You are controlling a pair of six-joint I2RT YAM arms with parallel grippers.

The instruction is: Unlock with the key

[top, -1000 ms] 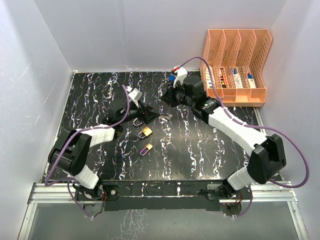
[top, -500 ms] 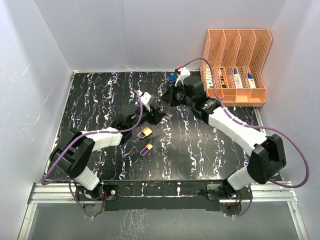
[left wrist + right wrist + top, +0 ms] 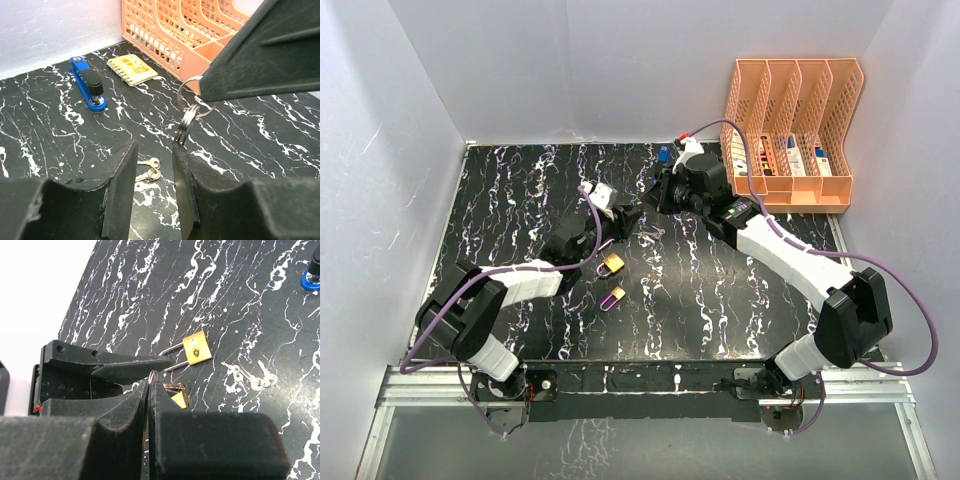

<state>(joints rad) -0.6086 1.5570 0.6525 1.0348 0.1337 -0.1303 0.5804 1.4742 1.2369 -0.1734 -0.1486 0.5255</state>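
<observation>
Two padlocks lie on the bench [image 3: 740,300] a little left of centre: a gold padlock [image 3: 611,263] and, closer to the near edge, a smaller second padlock [image 3: 615,298].

The top view places both grippers over the middle of the bench, slightly towards the far edge, with their tips almost meeting. It does not resolve what lies between them. The left wrist view does:
- The right gripper [image 3: 149,384] is clamped on a metal ring carrying the key bunch [image 3: 183,127], which hangs clear of the bench surface.
- The left gripper [image 3: 154,149] has its jaws apart with nothing between them.
- The key bunch hangs just above the left gripper's right fingertip [image 3: 181,160]. Contact cannot be confirmed.

Only the right wrist view shows the padlocks from close up. The gold padlock is mostly visible there, while the second padlock is partly hidden behind the key bunch and the right fingers.

Loose keys [image 3: 148,171] lie flat on the bench beyond the left jaws. A blue stapler [image 3: 89,86] and a yellow notepad [image 3: 131,69] lie near the far edge. An orange file rack [image 3: 790,120] occupies the far right corner. In the left wrist view the right gripper's finger covers part of the rack.
</observation>
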